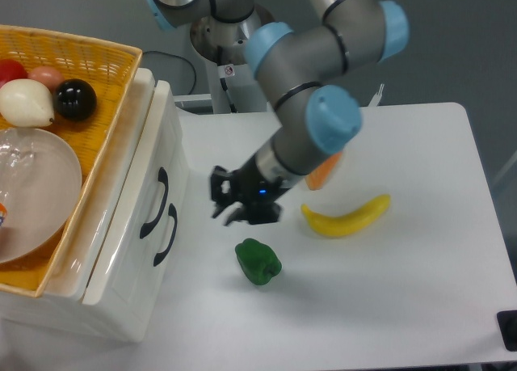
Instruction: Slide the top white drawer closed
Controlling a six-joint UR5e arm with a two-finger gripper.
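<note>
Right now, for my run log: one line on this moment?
top white drawer: flush with cabinet | gripper: apart from handle, holds nothing | green pepper: below gripper

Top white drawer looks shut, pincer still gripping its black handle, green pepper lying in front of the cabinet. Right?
Not quite. The pincer is not on the handle: the camera view shows it out over the bare table, apart from the cabinet, holding nothing. The rest holds: the top white drawer looks shut, flush with the lower drawer front, and the green pepper lies in front of the cabinet.

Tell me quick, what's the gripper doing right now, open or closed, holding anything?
Gripper: open, holding nothing, off the top white drawer.
</note>
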